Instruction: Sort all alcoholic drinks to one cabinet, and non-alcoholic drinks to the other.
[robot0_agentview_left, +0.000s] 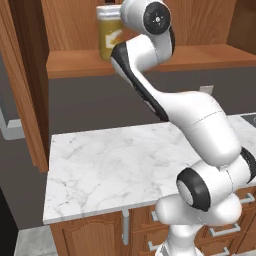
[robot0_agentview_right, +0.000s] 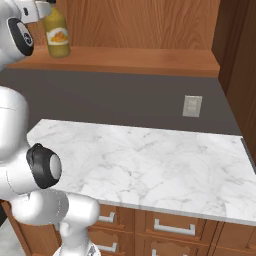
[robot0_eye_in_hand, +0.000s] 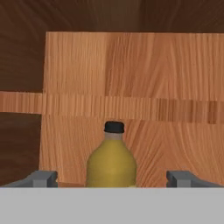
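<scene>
The gripper (robot0_eye_in_hand: 112, 178) sits with its two grey fingertips spread wide either side of the rounded orange-yellow juice bottle with black cap (robot0_eye_in_hand: 111, 162), clamping nothing. The bottle stands upright on the brown wood-grain wall cabinet shelf (robot0_agentview_right: 150, 60), looks like it's parked with the non-alcoholic stuff.

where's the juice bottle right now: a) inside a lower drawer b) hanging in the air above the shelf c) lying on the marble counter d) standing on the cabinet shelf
d: the juice bottle stands upright on the cabinet shelf, and in the hand view the gripper has its fingers spread wide on either side of it, not touching.
</scene>
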